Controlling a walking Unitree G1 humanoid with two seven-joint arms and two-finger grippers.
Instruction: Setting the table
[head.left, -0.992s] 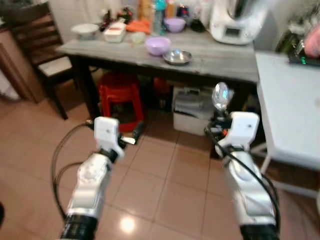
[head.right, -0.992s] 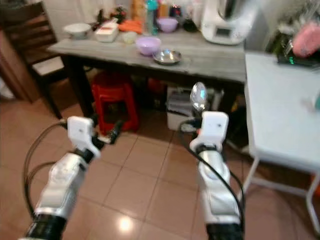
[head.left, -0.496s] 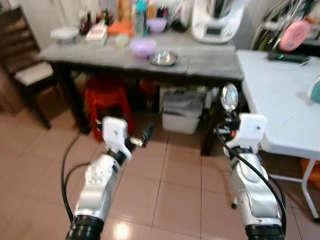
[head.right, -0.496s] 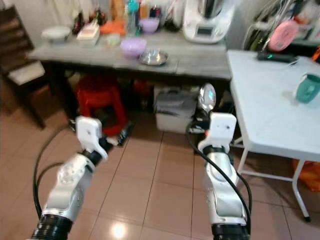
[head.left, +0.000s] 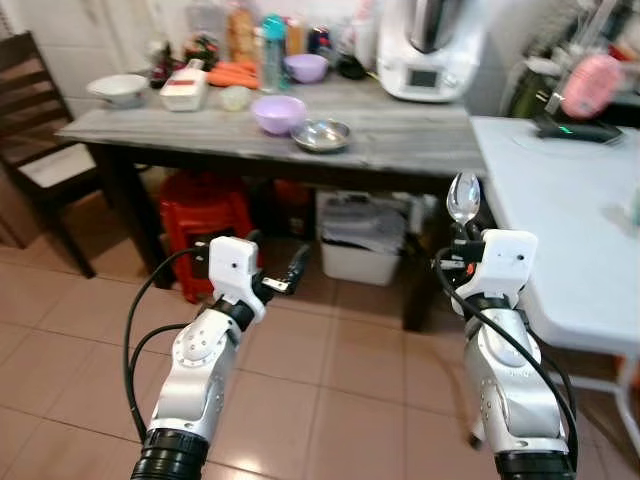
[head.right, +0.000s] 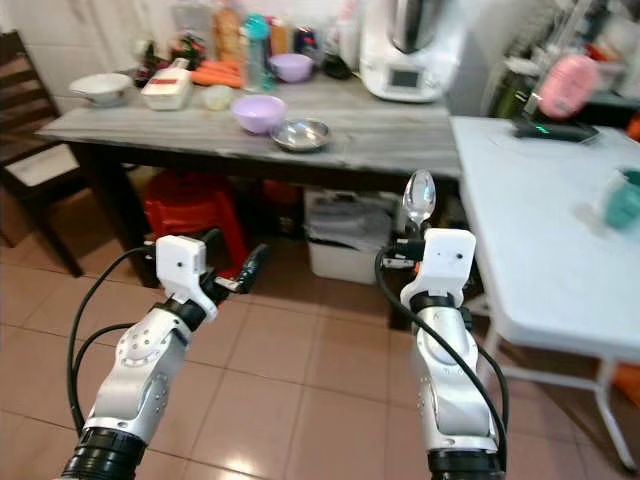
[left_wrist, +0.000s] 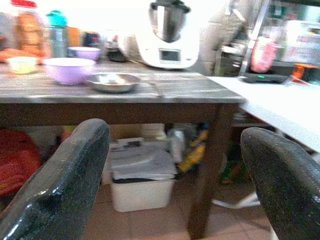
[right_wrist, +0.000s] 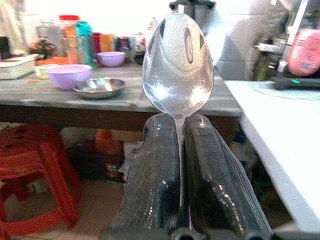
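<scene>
Between right gripper (right_wrist: 177, 150) fingers, spoon (right_wrist: 178, 65) handle hidden

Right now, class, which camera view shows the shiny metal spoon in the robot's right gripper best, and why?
The right wrist view: the shiny metal spoon is large and sharp, its neck pinched between the right gripper's shut black fingers. Both eye views show it small, bowl up above that gripper. In the left wrist view no spoon can be made out.

The right pincer (right_wrist: 178, 150) clamps a metal spoon (right_wrist: 178, 67) upright, bowl above its black fingertips (right_wrist: 158, 145).
</scene>
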